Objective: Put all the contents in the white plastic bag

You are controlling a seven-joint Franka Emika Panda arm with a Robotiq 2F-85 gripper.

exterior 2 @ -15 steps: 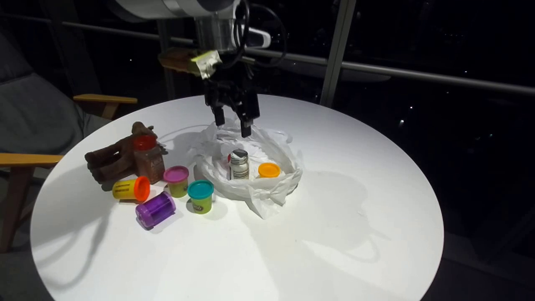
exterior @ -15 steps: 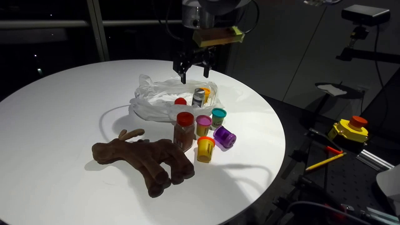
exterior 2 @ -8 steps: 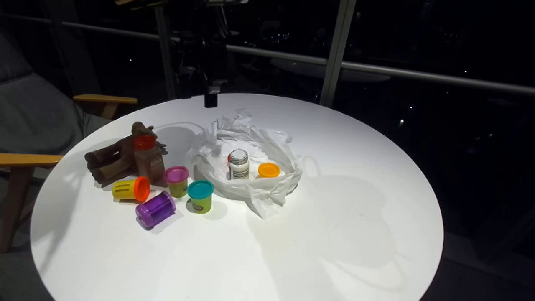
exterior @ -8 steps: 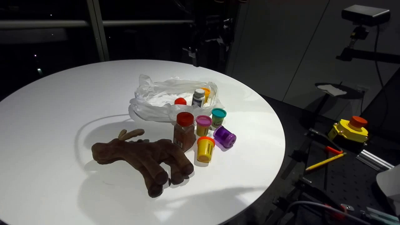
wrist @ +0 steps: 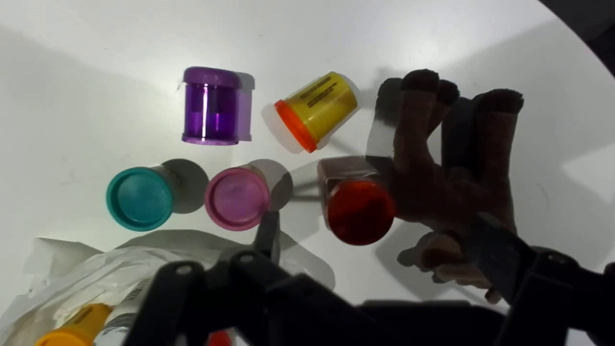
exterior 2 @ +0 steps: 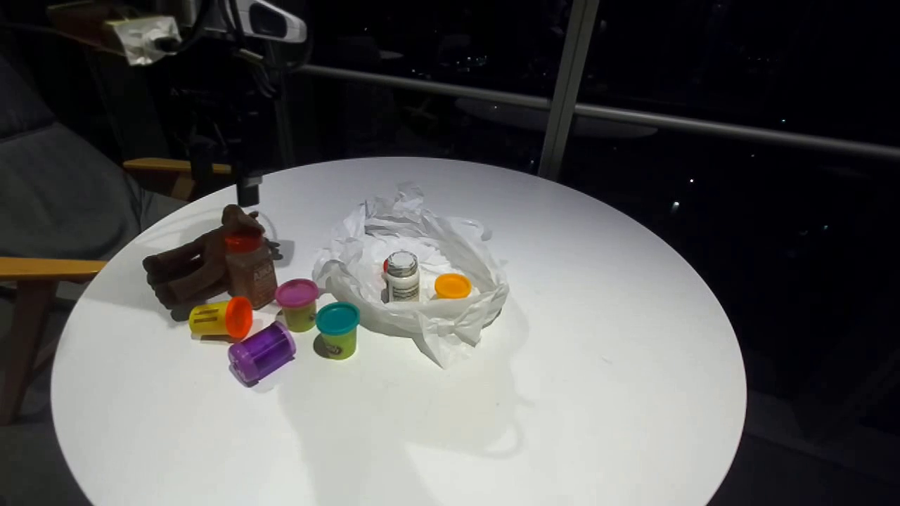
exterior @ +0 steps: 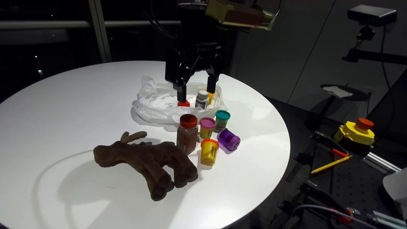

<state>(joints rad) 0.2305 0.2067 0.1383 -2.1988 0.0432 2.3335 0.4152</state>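
My gripper (wrist: 382,231) is open and empty, hanging above the table. In the wrist view the red-lidded jar (wrist: 360,211) shows between its spread fingers, below them. Against that jar lies the brown plush toy (exterior: 140,156). The pink-lidded tub (wrist: 238,198) and teal-lidded tub (wrist: 140,198) stand upright nearby. A purple jar (wrist: 211,108) and a yellow tub (wrist: 326,105) with an orange lid lie on their sides. Inside the white plastic bag (exterior 2: 365,309) are a white bottle (exterior 2: 403,277), an orange-lidded tub (exterior 2: 452,286) and a red-topped item (exterior: 183,104), mostly hidden by the bag's wall.
All of these rest on a round white table (exterior 2: 598,393). A chair (exterior 2: 63,183) with wooden armrests stands beside it. Past the table's edge are a yellow and red stop button (exterior: 356,132) and a pencil (exterior: 331,164).
From above the bag, my gripper first rose, then came across and down towards the red-lidded jar and plush toy. It has stayed open. The objects and bag have not visibly moved.
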